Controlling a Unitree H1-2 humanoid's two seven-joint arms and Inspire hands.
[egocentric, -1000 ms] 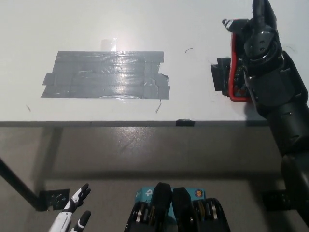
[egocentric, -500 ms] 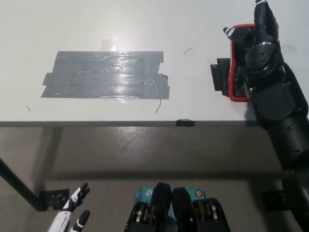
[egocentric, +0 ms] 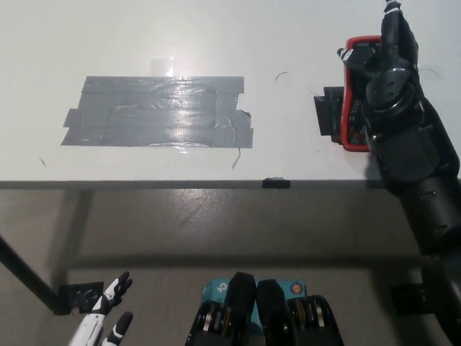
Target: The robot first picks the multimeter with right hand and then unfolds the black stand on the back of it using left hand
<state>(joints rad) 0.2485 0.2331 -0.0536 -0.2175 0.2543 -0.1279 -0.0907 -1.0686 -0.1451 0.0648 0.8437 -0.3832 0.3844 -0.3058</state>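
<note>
The red-edged multimeter lies on the white counter at the upper right of the frame, black tape showing at its left side. The black right robot hand covers it from above; whether it grips cannot be told. A grey tape patch sits centre-left. The white left robot hand rests at lower left, fingers apart, holding nothing.

bright overhead light, glare on grey tape patch, sharp focus.

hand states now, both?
Left hand: open, holding nothing, low at the lower left.
Right hand: over the multimeter on the table; grip cannot be told.
</note>
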